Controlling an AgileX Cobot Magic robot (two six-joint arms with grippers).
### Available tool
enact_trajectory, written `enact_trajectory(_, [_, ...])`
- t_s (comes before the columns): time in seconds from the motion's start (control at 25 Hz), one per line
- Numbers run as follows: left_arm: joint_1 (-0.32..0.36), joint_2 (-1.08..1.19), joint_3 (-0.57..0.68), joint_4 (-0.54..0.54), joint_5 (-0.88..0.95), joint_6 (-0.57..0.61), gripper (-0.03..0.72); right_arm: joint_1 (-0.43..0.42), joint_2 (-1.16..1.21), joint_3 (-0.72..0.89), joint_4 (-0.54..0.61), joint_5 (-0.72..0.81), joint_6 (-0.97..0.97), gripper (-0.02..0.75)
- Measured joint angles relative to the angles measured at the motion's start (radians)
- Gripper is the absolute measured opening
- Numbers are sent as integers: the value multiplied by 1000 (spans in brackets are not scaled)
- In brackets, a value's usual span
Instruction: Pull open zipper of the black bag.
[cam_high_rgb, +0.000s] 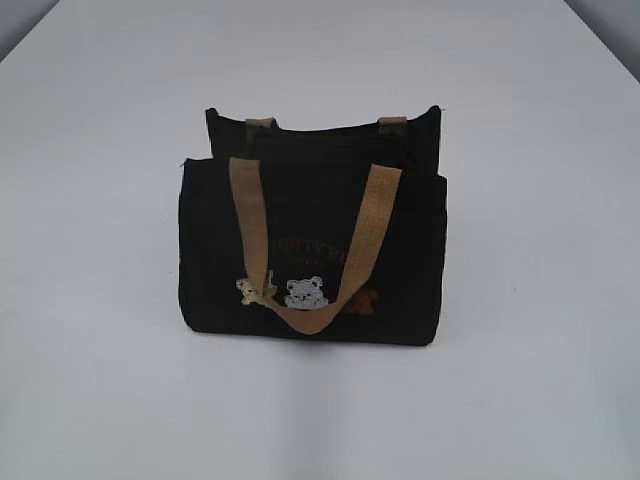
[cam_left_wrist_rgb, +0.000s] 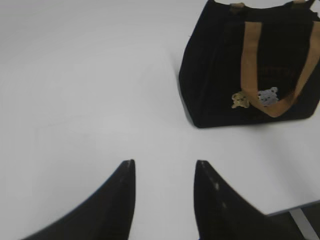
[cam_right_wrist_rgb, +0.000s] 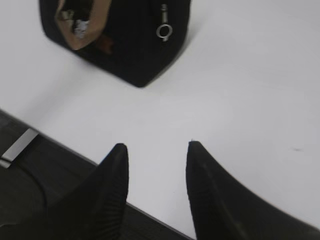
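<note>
On white table (cam_high_rgb: 90, 400), black bag (cam_high_rgb: 310, 250), unobstructed

Black bag (cam_high_rgb: 310, 250) sitting mid-frame, sole obstacle on white table (cam_high_rgb: 100, 380). Bare surface lying open left, right, foreground. Tan strap (cam_high_rgb: 310, 250) draping over bag's front, partly covering it.

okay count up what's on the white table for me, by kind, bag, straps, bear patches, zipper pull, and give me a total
Black bag: 1
Tan webbing straps: 2, front strap and rear strap
Bear patches: 3, cream, grey, brown
Zipper pull with silver ring: 1
Total: 7
</note>
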Motion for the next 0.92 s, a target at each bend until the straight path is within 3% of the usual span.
enact_trajectory(0.2, [193, 0, 0, 0, -1, 0, 288, -344, 0, 0, 6, -2, 0, 309])
enact_trajectory(0.28, [226, 0, 0, 0, -1, 0, 288, -407, 0, 0, 6, -2, 0, 309])
enact_trajectory(0.92, [207, 0, 0, 0, -1, 0, 246, -420, 0, 0, 12, -2, 0, 309])
